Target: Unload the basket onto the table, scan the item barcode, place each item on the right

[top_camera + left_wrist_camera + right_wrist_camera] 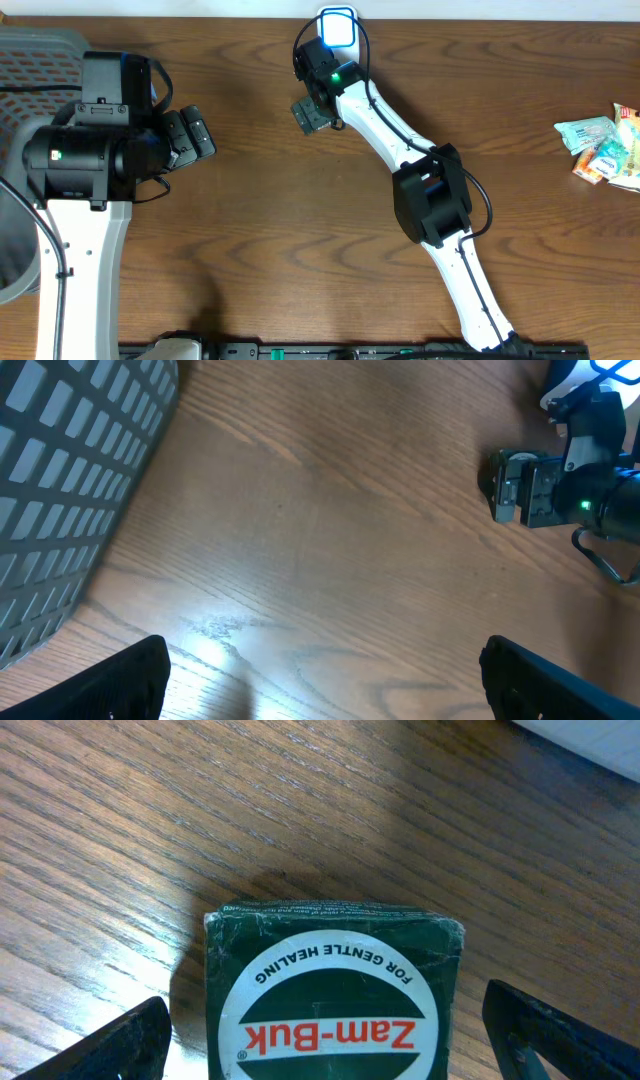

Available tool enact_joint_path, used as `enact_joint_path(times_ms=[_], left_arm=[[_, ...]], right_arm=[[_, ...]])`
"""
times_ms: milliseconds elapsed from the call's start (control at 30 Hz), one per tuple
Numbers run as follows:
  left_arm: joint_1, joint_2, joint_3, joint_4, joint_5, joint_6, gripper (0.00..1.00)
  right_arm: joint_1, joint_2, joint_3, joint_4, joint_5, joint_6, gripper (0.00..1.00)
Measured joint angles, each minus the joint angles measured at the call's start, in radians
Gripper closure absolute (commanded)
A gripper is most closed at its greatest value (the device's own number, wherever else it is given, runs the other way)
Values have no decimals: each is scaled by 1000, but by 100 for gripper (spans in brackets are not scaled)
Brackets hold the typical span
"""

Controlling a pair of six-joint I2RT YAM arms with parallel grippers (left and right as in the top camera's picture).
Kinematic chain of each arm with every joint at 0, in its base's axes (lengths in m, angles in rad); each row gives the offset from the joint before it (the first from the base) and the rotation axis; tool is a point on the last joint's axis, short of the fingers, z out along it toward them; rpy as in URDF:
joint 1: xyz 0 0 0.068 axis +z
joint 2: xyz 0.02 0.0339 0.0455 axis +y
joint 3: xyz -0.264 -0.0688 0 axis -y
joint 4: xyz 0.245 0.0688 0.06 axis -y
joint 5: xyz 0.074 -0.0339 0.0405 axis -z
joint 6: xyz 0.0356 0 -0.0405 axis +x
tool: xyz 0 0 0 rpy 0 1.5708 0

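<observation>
Box first: a dark green one with a round Zam-Buk label. It lies flat on the table near the far edge, label up, right between the fingers of the right gripper. Those jaws stand wide apart, with a strip of bare wood showing between each finger and the box, so nothing is gripped yet.

I'd come down squarely and close on two opposite side walls. I can't see a barcode on the top face (probably on a side or underneath), and I don't want a finger covering it. Once the box is lifted, I'd turn it until the code faces the white, blue-lit scanner, which sits just beyond the gripper at the table's back edge. That closeness is the catch: there is little room to rotate without knocking it.

The left gripper hangs over bare wood, jaws apart and empty, beside the grey basket and well away from the box. Snack packets lie at the far right, out of the path.
</observation>
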Motion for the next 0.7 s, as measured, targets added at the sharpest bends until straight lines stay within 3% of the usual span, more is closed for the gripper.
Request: enact_joint_path(times_ms=[200,467,700], left_arm=[[0,0,0,0,0,0,2],[0,0,0,0,0,0,2],[0,0,0,0,0,0,2]], right_arm=[[0,8,0,6,-24,-2,11],[7,10,0,8,-41,-10,40],[8,10,1,6,-41,-6,44]])
